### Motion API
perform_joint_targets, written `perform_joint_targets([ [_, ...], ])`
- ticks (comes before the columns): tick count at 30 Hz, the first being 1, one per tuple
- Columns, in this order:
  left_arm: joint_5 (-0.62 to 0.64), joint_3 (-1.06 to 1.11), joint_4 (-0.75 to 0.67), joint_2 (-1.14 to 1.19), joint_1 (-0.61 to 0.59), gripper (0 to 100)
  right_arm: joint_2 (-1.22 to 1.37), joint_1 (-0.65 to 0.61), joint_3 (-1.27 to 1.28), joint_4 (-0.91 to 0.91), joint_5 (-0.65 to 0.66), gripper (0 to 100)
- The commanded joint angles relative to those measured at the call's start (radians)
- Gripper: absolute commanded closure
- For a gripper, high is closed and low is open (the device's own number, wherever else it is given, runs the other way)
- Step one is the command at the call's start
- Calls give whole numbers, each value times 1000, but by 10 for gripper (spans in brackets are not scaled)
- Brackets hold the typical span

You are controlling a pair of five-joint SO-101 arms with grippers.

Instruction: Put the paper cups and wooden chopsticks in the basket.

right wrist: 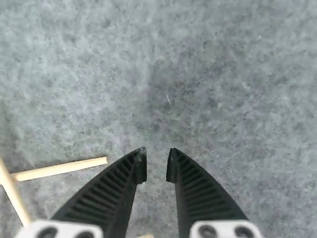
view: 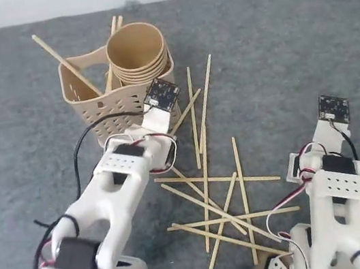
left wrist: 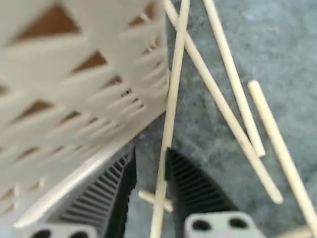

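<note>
1. The step in hand, as I judge it, is gathering chopsticks. The paper cups already sit stacked in the basket, with a few chopsticks leaning beside them.
2. My left claw is low beside the basket's wall. Its jaws are slightly spread and straddle one chopstick without visibly gripping it.
3. Next, I reckon, I should pinch that stick, lift it clear of the wall and tip it over the rim.
4. My right claw hangs over bare counter, narrowly parted and holding nothing. Many loose chopsticks lie between my arms.
5. I can read no writing or labels.
</note>
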Motion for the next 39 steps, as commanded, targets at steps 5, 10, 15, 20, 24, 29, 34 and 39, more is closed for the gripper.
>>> perform_joint_targets([
  [5, 14, -191, 115, 138, 31, 949, -16, 18, -8, 8, 14, 924],
  [10, 12, -248, 147, 195, 51, 949, -16, 18, -8, 8, 14, 924],
  [15, 8, -246, 149, 184, 52, 949, -16, 18, -8, 7, 15, 924],
  [20, 5, -251, 180, 183, 52, 933, -16, 18, -6, 7, 49, 923],
  [24, -31, -249, 222, 170, 44, 830, -16, 18, -6, 7, 58, 923],
  [29, -207, -163, 247, 98, 68, 813, -16, 18, -6, 7, 61, 923],
  [34, -284, -47, 181, -14, 120, 869, -16, 18, -8, 5, 61, 923],
  [39, -103, 50, 114, -124, 226, 887, -8, 125, -35, -42, 2, 923],
])
